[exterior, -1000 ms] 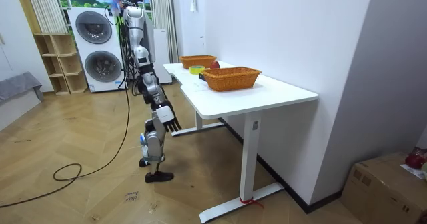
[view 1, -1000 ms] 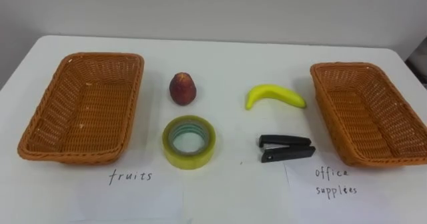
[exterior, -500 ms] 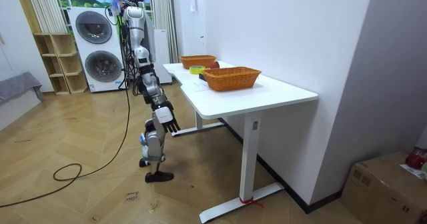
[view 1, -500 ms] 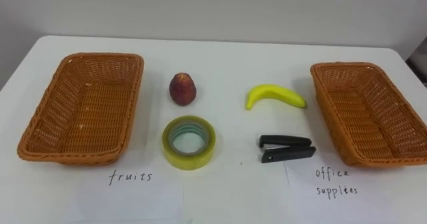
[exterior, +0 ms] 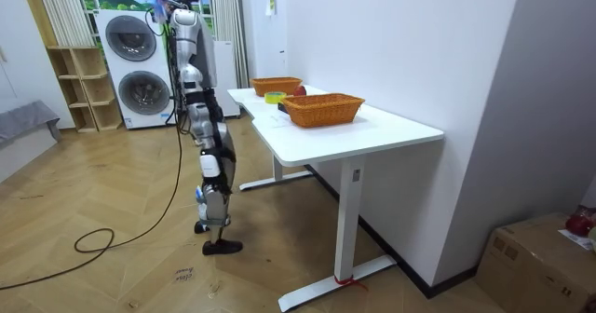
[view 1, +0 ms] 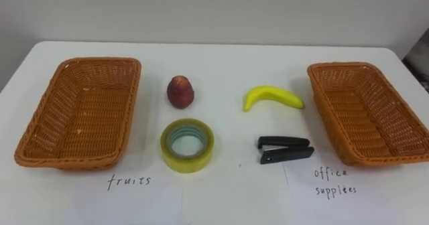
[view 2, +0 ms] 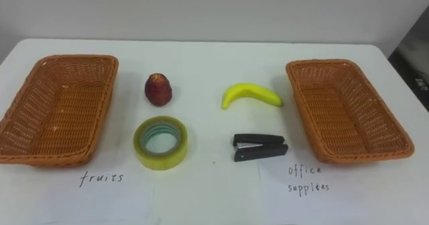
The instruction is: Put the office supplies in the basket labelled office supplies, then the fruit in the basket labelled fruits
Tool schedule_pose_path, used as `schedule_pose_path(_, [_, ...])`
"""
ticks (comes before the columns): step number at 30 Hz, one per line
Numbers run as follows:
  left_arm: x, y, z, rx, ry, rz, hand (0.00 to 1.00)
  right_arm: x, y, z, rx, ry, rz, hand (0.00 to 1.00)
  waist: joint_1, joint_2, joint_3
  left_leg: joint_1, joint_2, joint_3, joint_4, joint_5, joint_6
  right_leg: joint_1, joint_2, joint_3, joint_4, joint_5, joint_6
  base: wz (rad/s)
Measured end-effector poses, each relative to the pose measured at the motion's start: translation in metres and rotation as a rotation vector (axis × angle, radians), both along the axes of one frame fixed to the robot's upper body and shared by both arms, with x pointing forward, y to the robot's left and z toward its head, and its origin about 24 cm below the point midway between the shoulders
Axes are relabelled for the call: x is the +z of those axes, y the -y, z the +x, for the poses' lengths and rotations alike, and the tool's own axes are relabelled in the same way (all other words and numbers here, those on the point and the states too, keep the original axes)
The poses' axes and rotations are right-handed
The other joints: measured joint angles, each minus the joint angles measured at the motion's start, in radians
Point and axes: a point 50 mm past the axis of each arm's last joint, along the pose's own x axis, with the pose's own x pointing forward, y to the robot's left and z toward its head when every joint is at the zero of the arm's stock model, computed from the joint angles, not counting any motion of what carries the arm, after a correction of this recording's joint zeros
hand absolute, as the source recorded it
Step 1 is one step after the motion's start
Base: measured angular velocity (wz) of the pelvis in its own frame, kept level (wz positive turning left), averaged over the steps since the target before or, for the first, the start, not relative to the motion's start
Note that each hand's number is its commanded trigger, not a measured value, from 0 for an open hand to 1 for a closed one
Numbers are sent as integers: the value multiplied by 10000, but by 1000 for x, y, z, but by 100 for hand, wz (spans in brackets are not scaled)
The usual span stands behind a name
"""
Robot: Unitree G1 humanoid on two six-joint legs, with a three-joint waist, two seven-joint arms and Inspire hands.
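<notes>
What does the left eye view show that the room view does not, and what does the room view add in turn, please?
From the left eye view you get the handwritten fruits label and office supplies label, plus the banana and black stapler lying between the baskets. From the room view you get the robot standing at the table's long side, the stacked washing machines behind it, the wooden floor and a cardboard box. Shared: the white table, the left basket, the right basket, the yellow tape roll and the red fruit.

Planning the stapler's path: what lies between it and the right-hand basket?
Nothing: the table is bare between the stapler and the right basket, in both eye views.
</notes>
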Motion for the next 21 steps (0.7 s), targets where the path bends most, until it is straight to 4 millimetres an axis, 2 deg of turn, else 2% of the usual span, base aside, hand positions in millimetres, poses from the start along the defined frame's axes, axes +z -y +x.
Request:
schedule_pose_path(2, [1,-2,0,165,-7,137,0,1,2,-9,-970,-175,-118,0,-151,-19,4,13,-7,8,-3,0,0,0,-5,33,6,-4,-1,-7])
schedule_pose_path(6, [2,-6,1,427,31,378,0,3,7,-22,-3036,-580,-368,0,-477,-51,9,147,9,190,-24,-1,0,-14,62,496,75,-62,-24,-14])
schedule_pose_path(9, [4,-11,3,540,127,596,0,4,12,-27,-4232,-865,-708,0,-618,-79,-24,241,12,406,-11,0,-1,-116,73,664,258,-100,-47,-17])
schedule_pose_path(13, [5,-14,8,407,274,793,0,8,25,-29,-5594,-892,-1234,0,-994,-151,-71,316,0,461,-43,-3,3,-212,58,793,429,-227,-32,-7])
schedule_pose_path(16, [7,-19,9,274,269,954,0,11,34,-28,-7000,-713,-1533,0,-1021,-230,-111,312,0,503,-52,-3,4,-288,49,779,536,-258,-42,-5])
schedule_pose_path(21, [9,-22,7,269,289,1056,0,16,45,-26,-9053,-701,-1939,0,-1077,-260,-108,225,-15,503,-64,-4,3,-374,51,778,526,-265,-45,0])
